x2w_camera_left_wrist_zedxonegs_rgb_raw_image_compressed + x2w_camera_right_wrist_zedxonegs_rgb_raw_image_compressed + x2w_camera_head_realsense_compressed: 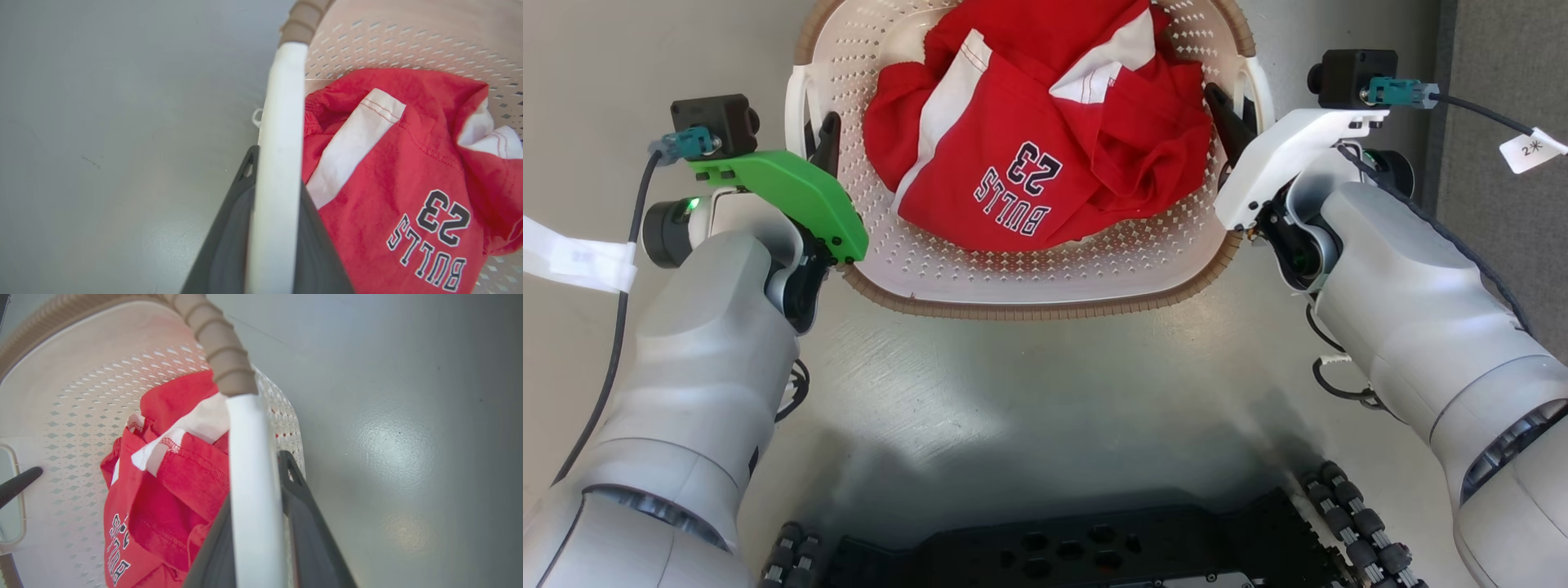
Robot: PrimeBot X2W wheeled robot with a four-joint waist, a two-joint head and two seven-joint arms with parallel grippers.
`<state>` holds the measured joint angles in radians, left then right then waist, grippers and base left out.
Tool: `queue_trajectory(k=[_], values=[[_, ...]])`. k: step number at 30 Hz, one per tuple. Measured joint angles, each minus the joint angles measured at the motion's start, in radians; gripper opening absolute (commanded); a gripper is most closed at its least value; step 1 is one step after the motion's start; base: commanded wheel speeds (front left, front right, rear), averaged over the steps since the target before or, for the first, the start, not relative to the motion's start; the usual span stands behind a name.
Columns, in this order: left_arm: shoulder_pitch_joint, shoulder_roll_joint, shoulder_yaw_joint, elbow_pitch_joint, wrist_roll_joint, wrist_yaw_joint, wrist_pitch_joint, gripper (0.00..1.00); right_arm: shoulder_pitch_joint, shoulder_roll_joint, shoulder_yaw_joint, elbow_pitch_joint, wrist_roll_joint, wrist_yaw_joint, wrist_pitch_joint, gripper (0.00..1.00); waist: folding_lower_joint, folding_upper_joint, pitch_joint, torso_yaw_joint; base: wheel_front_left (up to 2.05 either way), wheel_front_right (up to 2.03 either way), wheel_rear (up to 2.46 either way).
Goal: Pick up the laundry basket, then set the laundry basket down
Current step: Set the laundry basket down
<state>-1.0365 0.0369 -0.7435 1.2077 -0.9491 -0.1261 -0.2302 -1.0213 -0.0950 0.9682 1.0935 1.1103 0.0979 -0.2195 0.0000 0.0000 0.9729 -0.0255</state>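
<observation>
The laundry basket (1045, 282), cream-white and perforated with a brown woven rim, sits at the top centre of the head view over the grey floor. A crumpled red jersey (1045, 147) with white panels fills it. My left gripper (818, 147) is shut on the basket's white left handle (278, 163), one dark finger on each side of it. My right gripper (1232, 114) is clamped the same way on the white right handle (253, 465). Whether the basket rests on the floor or hangs above it is unclear. In the right wrist view a left fingertip (20, 484) shows across the basket.
Smooth grey floor (1013, 392) lies all around the basket. My black wheeled base (1094, 547) is at the bottom edge. A darker grey mat (1503, 49) runs along the far right. A white strip (572, 257) lies at the left edge.
</observation>
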Motion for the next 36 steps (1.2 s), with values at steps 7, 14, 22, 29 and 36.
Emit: queue_trajectory(k=[7, 14, 22, 29, 36], values=[[-0.004, -0.005, -0.001, 0.014, 0.002, -0.001, -0.004, 1.0, -0.008, 0.02, 0.0, -0.002, 0.018, 0.025, -0.012, 1.0, 0.0, 0.0, 0.0, -0.001, 0.0, 0.0, 0.0], [-0.004, -0.008, -0.002, 0.016, 0.002, -0.001, -0.004, 1.0, -0.015, 0.032, 0.002, 0.0, 0.019, 0.025, -0.018, 1.0, 0.0, 0.0, -0.01, -0.006, 0.0, 0.0, 0.0], [-0.004, -0.009, -0.004, 0.033, 0.002, -0.001, -0.009, 1.0, -0.015, 0.032, 0.003, 0.017, 0.031, 0.025, -0.019, 1.0, 0.0, 0.0, -0.027, -0.012, 0.0, 0.0, 0.0], [-0.001, -0.009, -0.006, 0.041, 0.002, -0.001, -0.009, 1.0, -0.013, 0.033, 0.004, 0.031, 0.044, 0.026, -0.02, 1.0, 0.0, 0.0, -0.06, -0.015, 0.0, 0.0, 0.0], [0.03, -0.004, -0.012, 0.046, 0.002, -0.001, -0.01, 1.0, 0.014, 0.032, 0.007, 0.043, 0.051, 0.026, -0.024, 1.0, 0.0, 0.0, -0.106, -0.018, 0.0, 0.0, 0.0]])
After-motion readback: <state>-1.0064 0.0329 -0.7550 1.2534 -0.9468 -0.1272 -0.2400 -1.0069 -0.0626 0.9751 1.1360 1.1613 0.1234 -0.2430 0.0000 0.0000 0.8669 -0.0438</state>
